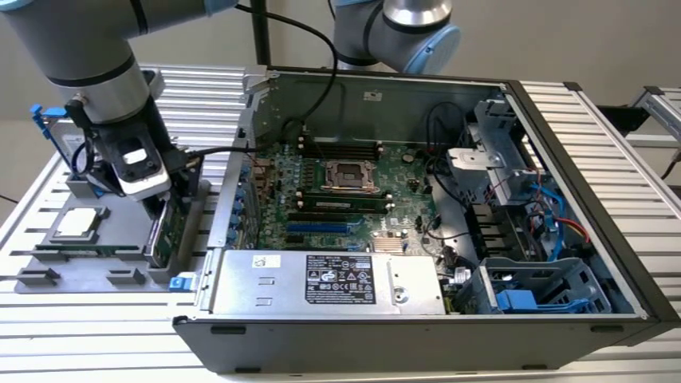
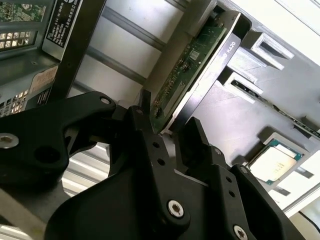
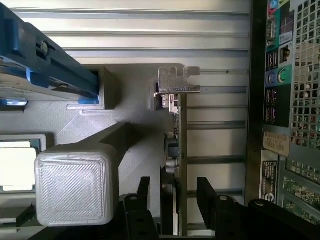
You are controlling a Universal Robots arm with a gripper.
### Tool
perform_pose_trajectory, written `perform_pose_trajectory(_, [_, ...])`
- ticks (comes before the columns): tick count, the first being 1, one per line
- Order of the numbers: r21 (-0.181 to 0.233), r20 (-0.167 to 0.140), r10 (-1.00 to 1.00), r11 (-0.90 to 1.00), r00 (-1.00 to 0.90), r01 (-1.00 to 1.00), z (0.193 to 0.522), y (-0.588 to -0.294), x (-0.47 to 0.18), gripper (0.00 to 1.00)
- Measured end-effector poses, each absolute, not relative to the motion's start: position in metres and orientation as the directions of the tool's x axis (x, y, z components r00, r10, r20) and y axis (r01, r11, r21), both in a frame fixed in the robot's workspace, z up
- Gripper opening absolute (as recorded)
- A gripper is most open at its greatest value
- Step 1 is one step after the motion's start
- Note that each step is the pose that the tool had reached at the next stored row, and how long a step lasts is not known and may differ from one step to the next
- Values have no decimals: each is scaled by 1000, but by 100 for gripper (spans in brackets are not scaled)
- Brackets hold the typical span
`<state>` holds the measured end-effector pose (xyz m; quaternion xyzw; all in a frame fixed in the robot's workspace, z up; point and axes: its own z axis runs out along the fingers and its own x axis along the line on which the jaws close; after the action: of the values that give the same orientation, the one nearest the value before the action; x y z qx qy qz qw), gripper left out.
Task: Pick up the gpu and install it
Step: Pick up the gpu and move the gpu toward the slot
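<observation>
**End effector (image 3: pixel 175 184) straddling the upright gpu (image 2: pixel 192 62) in its holder**

The gpu is standing on edge in a grey printed holder (image 1: pixel 64 271). The holder is lying on the ribbed bench (image 1: pixel 85 335) on the exterior view's left, just beside the open computer case (image 1: pixel 372 351). The arm is reaching down from the upper left of the exterior view, and its end effector is hanging directly over the card's top edge.

In both wrist views the two black fingers (image 3: pixel 206 197) are sitting apart, one on each side of the card. The green circuit board is facing one finger and the black cooler is facing the other. In the first wrist view a clear gap is showing between the board side and its finger. On the cooler side I cannot tell whether the finger is touching. The jaws are not clamping the card.

The silver end bracket (image 3: pixel 177 80) is sitting at the far end of the card from the fingers, against the holder's wall. A processor chip (image 1: pixel 80 223) is lying flat in another pocket of the holder, near the gpu but apart from it. A drive in a blue frame (image 3: pixel 50 60) is leaning in a slot farther along.

Inside the case, the motherboard (image 1: pixel 352 183) is lying exposed in the middle of the exterior view. The silver power supply (image 1: pixel 319 279) is sitting along the lower edge of the case opening.
</observation>
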<state>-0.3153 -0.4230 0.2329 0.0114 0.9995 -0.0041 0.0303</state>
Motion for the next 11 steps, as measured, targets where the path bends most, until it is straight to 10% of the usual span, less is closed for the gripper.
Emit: perform_pose_trajectory(11, [-7, -61, 23, 1000, -998, 23, 232, -423, -315, 100])
